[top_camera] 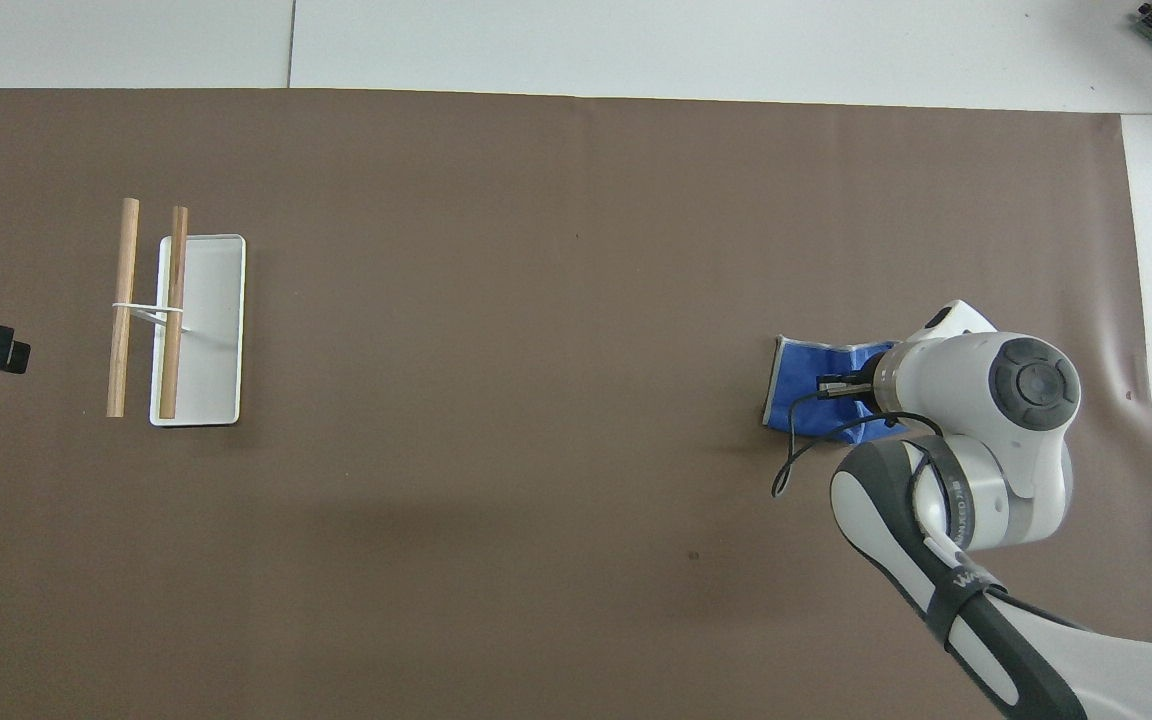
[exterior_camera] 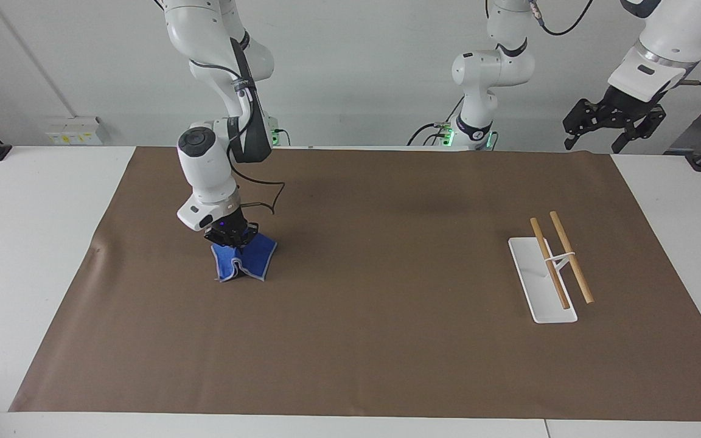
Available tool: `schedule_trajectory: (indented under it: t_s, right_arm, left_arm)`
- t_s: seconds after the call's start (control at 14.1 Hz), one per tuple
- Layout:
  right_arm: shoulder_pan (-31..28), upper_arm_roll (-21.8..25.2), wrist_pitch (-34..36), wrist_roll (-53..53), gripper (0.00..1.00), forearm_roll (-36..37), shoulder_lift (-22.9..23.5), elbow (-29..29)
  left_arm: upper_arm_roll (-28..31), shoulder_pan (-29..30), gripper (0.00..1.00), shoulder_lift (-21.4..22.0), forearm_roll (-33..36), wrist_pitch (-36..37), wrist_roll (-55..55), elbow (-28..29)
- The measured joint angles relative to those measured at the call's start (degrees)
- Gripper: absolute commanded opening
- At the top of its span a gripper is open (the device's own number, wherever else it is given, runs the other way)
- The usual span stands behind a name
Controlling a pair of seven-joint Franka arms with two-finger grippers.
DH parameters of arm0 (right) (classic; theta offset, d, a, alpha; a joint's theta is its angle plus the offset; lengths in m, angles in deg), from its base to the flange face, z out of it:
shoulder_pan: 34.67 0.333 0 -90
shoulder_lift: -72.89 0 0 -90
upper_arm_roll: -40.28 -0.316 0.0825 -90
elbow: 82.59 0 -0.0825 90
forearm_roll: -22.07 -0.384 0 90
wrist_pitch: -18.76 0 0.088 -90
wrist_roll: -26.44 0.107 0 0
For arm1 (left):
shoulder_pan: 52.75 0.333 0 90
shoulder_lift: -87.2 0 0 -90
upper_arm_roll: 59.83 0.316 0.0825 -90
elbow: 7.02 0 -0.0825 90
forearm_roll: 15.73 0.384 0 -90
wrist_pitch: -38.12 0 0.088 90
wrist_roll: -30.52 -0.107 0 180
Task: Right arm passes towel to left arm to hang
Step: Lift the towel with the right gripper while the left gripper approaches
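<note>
The right end effector [exterior_camera: 232,236] is clenched on a pinch of the towel [exterior_camera: 244,261], which droops bunched onto the brown mat [exterior_camera: 350,340] toward the right arm's end of the worktop, and such a small bite might slip in transit before the released left end effector [exterior_camera: 613,121], waiting high above the worktop's other end, can take it.

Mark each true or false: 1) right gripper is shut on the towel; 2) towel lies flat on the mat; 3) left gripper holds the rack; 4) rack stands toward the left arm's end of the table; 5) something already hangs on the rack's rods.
1) True: the right gripper is shut on the blue towel.
2) False: the towel is bunched and hangs from the gripper, its lower edge at the brown mat.
3) False: the left gripper is open, raised off the mat's corner and holds nothing.
4) True: the rack stands at that end.
5) False: both rods are bare.
</note>
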Motion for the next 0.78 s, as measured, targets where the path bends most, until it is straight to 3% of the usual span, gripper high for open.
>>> schedule_trajectory:
  t_s: [0.28, 0.78]
  right_arm:
    - [0.03, -2.14, 0.30, -0.38, 0.00, -6.68, -0.54, 3.52]
    - [0.10, -6.50, 0.33, -0.58, 0.00, -29.05, -0.69, 10.38]
  left_arm:
    - [0.00, 0.00, 1.00, 0.00, 0.00, 0.00, 0.00, 0.00]
    - [-0.40, -0.13, 1.00, 0.00, 0.00, -0.04, 0.00, 0.00]
